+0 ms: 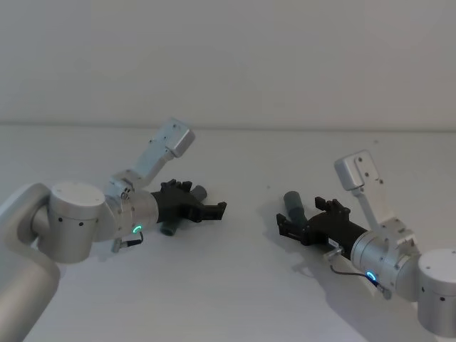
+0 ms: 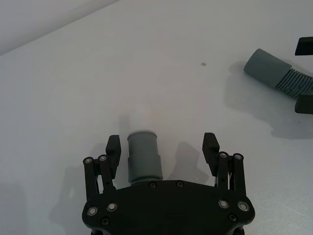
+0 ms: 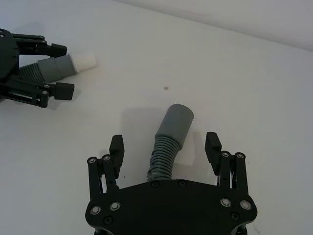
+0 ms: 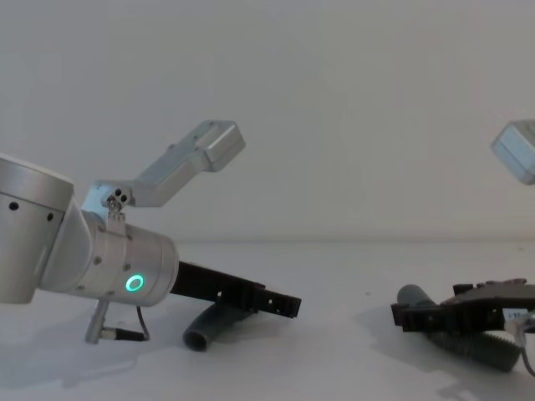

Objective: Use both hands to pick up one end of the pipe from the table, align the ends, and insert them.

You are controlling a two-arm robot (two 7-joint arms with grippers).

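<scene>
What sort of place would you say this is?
Probably a robotics lab or test bench: a plain white table against a plain wall, with the left gripper and right gripper open around two pieces of grey corrugated hose.

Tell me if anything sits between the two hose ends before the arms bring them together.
Nothing visible does. Only bare table lies between the left hose's white tip and the right hose's cuff. The left gripper and right gripper each straddle their own piece, both open.
</scene>
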